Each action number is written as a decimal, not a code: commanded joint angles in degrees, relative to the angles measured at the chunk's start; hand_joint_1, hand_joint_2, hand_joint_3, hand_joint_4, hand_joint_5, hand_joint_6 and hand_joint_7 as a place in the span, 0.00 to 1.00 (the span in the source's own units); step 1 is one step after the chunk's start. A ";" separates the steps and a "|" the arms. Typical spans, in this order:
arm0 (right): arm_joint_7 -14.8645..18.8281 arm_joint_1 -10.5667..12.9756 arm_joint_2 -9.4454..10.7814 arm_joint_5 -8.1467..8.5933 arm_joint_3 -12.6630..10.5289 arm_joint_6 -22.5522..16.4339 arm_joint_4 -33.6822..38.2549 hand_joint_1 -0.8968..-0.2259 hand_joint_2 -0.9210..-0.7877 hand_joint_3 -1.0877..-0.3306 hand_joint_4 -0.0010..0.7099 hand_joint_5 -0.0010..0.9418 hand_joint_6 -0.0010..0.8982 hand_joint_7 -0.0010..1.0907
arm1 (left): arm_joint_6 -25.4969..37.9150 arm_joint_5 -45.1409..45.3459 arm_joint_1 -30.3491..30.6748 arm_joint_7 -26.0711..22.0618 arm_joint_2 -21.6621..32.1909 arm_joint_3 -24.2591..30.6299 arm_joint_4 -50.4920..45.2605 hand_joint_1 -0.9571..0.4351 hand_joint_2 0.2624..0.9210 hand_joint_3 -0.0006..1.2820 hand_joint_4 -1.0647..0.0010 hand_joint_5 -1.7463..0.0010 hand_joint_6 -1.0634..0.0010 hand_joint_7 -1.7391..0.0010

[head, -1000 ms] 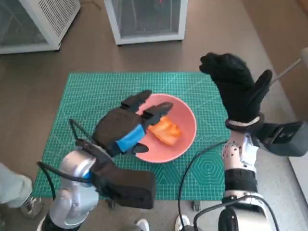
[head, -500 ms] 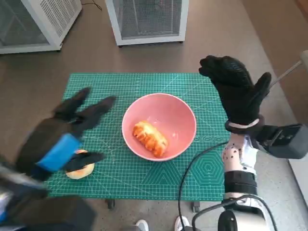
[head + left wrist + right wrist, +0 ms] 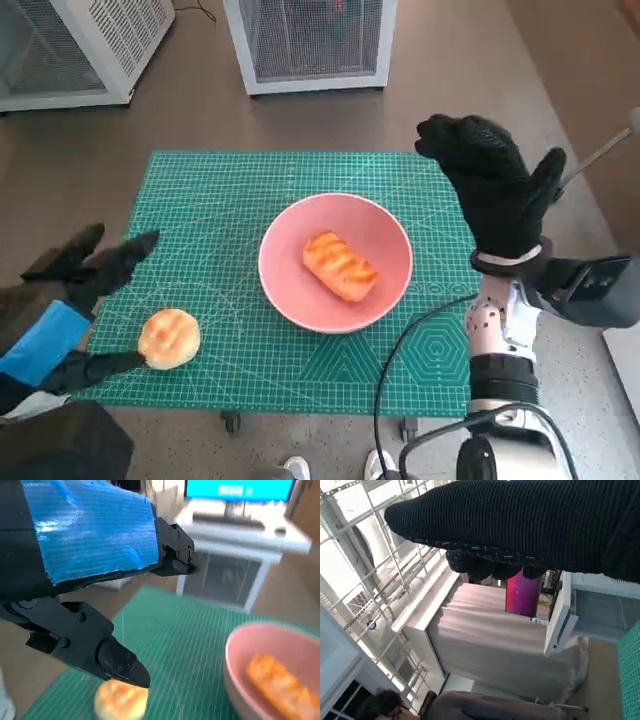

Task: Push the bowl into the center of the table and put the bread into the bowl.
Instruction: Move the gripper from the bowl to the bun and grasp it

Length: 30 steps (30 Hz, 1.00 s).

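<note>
On the green worktop (image 3: 250, 190), a pink bowl (image 3: 335, 262) sits near the middle, holding a long bread piece (image 3: 340, 266). Beside a round bun (image 3: 168, 338), the left hand (image 3: 60, 310) is spread and empty. Raised at the worktop's right edge, the right hand (image 3: 495, 190) is wide, holding nothing.

The left hand (image 3: 60, 310) is black, hard-shelled, with ribbed blue tape across its back and small screws along its fingers (image 3: 107, 655). The right hand (image 3: 495, 195) wears a black knitted glove, cuffed by a pale ring. Below it, the right forearm (image 3: 500, 345) is pale with dark speckles, a black band, and black cables (image 3: 395, 365) looping alongside.
</note>
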 commanded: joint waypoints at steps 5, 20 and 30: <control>0.42 0.19 -0.61 -0.06 -0.17 1.12 1.32 0.69 0.00 0.87 0.75 0.00 0.79 0.01 | 3.68 2.52 4.16 -2.99 1.30 -4.53 -0.69 0.61 0.67 0.00 0.92 1.00 0.78 1.00; 2.00 -0.65 -1.01 0.56 -1.23 0.07 2.75 0.71 0.00 0.84 0.75 0.00 0.79 0.01 | 2.74 12.63 7.58 2.70 -0.16 -15.40 5.89 0.62 0.68 0.00 0.92 1.00 0.80 1.00; 1.88 -0.54 -1.26 0.42 -1.43 0.27 2.41 0.71 0.00 0.84 0.76 0.01 0.79 0.01 | 0.54 23.98 6.83 7.00 -4.16 -21.66 14.71 0.61 0.69 0.00 0.92 1.00 0.81 1.00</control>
